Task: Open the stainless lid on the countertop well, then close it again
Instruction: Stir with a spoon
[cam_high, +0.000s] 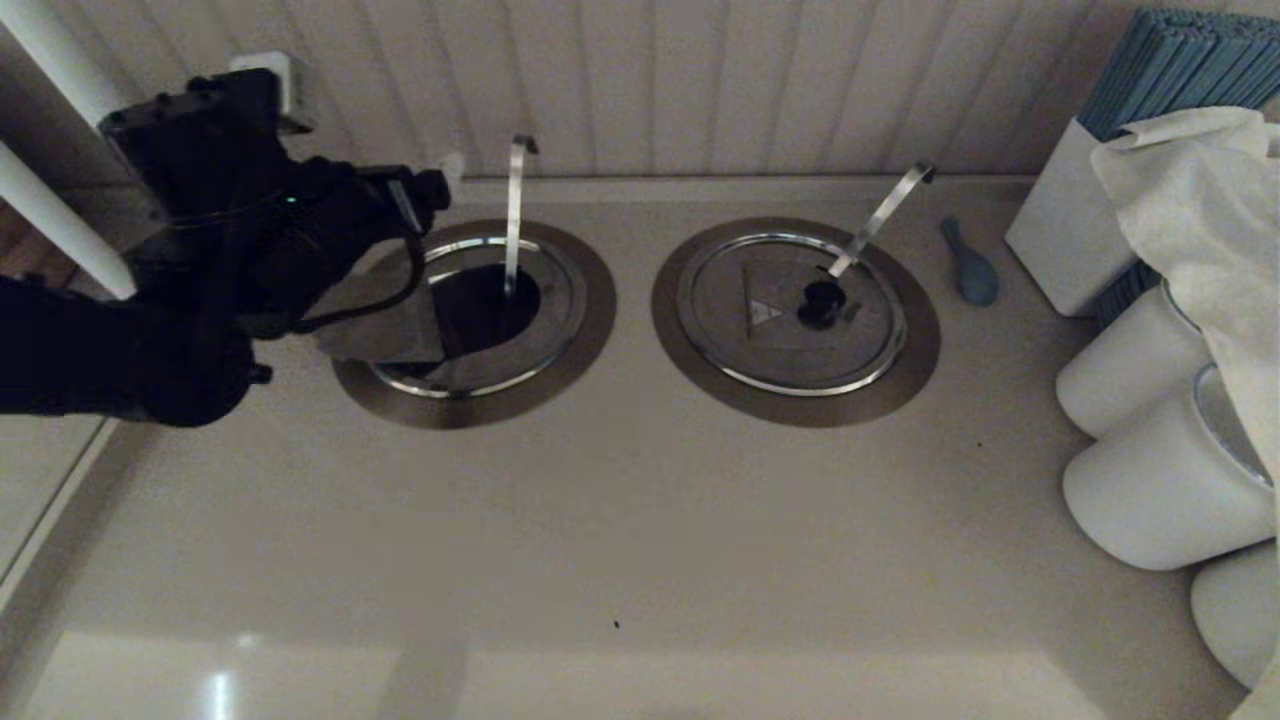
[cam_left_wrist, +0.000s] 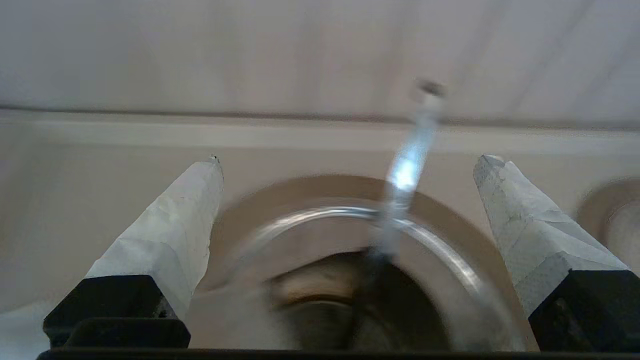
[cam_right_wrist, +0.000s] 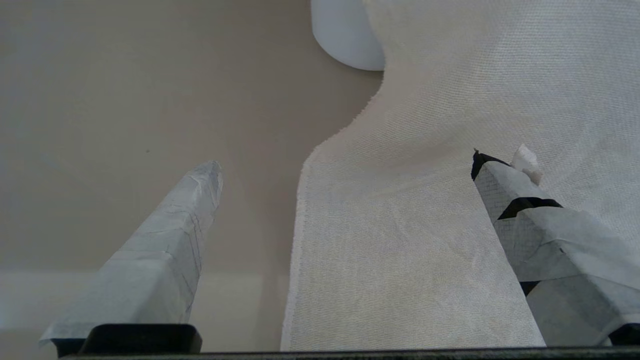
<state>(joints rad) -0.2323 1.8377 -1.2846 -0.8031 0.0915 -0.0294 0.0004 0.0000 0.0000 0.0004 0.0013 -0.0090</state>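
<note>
- Countertop (cam_high: 640, 560), front stretch: broad, beige and flat, with open room from the near edge up to both wells
- Left gripper (cam_left_wrist: 347, 160) hangs at the left rim of the countertop well (cam_high: 590, 320), fingers spread wide with nothing between them
- Stainless lid (cam_high: 385, 325) sits on the left well, its flap lifted toward the left arm; cannot tell whether anything touches it
- A dark opening shows inside the chrome rim, and the thin hooked rod (cam_high: 513, 220) stands upright out of it
- Twin lid (cam_high: 770, 320), right of centre, is shut flat, with a black knob, a triangle sticker and a strip handle (cam_high: 880, 215) leaning back-right
- Right edge is crowded: white cylinders (cam_high: 1150, 490) and a draped cloth (cam_high: 1200, 200)
- Right gripper (cam_right_wrist: 347, 160) hangs over the cloth, fingers apart, empty
- Small blue object (cam_high: 970, 270) lies near the twin well
</note>
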